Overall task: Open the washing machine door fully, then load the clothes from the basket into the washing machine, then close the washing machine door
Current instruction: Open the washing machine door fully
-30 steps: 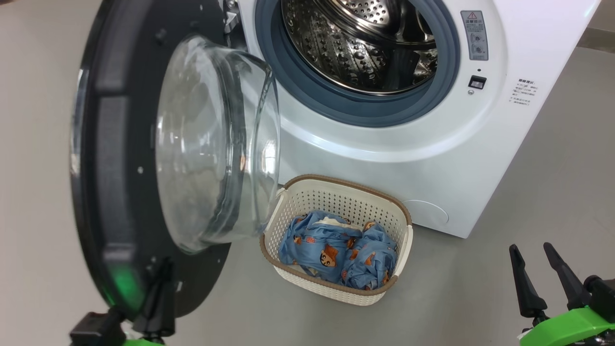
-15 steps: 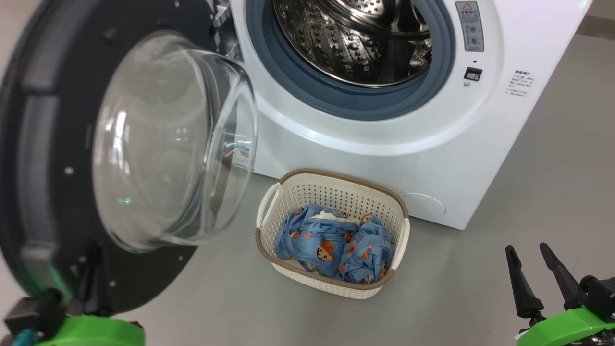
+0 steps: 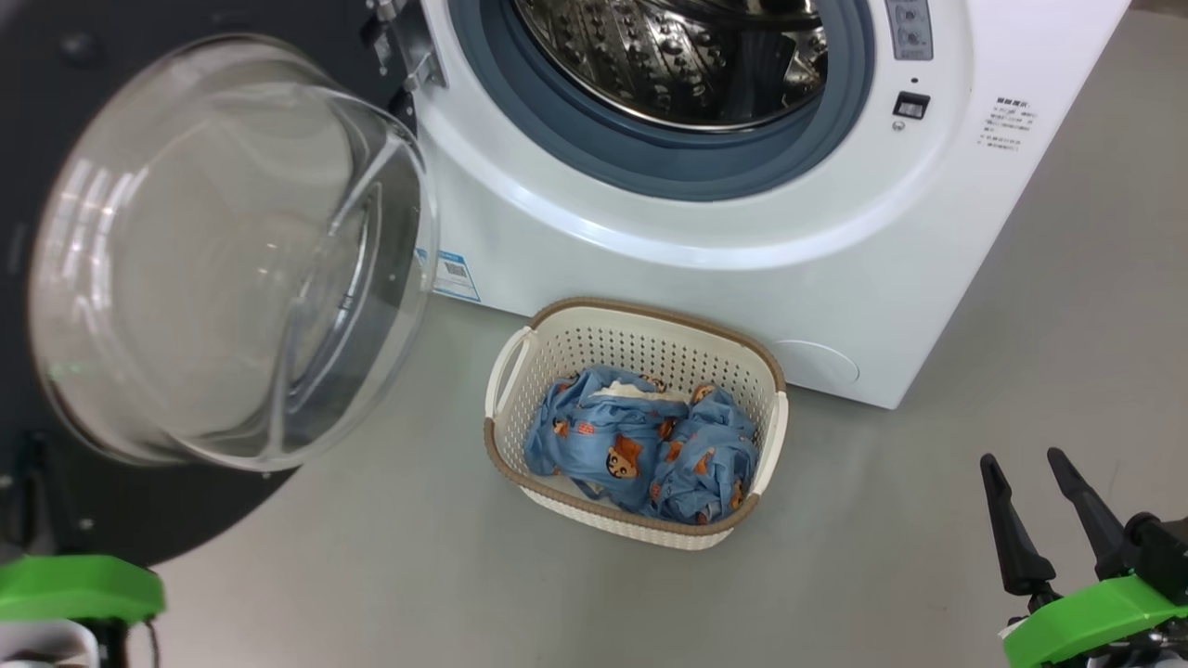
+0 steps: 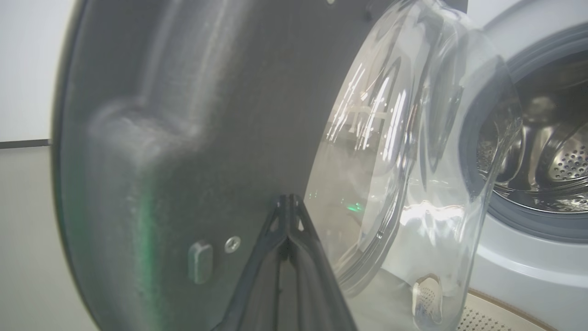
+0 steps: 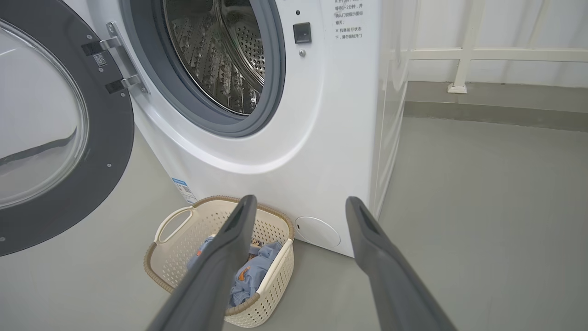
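Left of the basket (image 3: pixel 650 309), door (image 3: pixel 223 250) stands wide.

Pinched left gripper (image 4: pixel 287 200) (tips touching), splayed right gripper (image 3: pixel 1021 458).

The right pincer (image 3: pixel 1021 456) has two long, dark, tapering fingers (image 5: pixel 216 276) with blunt tips, each seated on a small black joint in a bright green mount (image 3: pixel 1086 617). The left pincer (image 4: pixel 287 204) has matching dark fingers with small cut-outs near the tips, and a green base (image 3: pixel 79 589).
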You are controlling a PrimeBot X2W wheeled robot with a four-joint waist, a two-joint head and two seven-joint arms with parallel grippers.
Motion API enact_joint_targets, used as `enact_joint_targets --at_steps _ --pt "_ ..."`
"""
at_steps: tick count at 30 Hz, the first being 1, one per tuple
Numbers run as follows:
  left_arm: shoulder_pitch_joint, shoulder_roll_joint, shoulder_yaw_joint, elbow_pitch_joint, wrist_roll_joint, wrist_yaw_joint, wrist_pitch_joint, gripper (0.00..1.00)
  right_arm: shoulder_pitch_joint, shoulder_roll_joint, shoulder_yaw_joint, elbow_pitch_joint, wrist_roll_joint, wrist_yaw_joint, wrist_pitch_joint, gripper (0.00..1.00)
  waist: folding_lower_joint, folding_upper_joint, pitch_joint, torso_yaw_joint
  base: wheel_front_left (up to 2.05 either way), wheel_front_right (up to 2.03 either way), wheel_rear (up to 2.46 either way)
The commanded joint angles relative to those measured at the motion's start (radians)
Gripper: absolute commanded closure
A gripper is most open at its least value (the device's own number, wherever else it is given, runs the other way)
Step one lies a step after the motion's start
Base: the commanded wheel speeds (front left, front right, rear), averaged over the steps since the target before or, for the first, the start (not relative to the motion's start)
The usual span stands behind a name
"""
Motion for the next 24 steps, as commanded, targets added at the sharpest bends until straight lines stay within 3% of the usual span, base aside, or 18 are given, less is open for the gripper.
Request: enact_joint_targets --at_steps 1,13,24 --pt "-0.057 0.063 0.069 -0.004 0.022 0.002 -0.006 1.0 -0.026 -0.022 0.023 -0.025 -0.013 0.002 -0.012 0.0 0.0 0.0 0.012 -0.004 0.0 0.0 0.0" --pt "-0.195 0.139 0.19 0.175 0.084 -0.064 -0.006 1.0 -0.049 -0.029 0.026 -0.022 -0.013 0.002 -0.012 0.0 0.0 0.0 0.041 -0.011 0.0 0.0 0.0" --pt "-0.293 0.19 0.242 0.292 0.145 -0.088 -0.006 1.0 -0.067 -0.038 0.032 -0.024 -0.019 0.002 -0.012 0.0 0.0 0.0 0.07 -0.014 0.0 0.0 0.0"
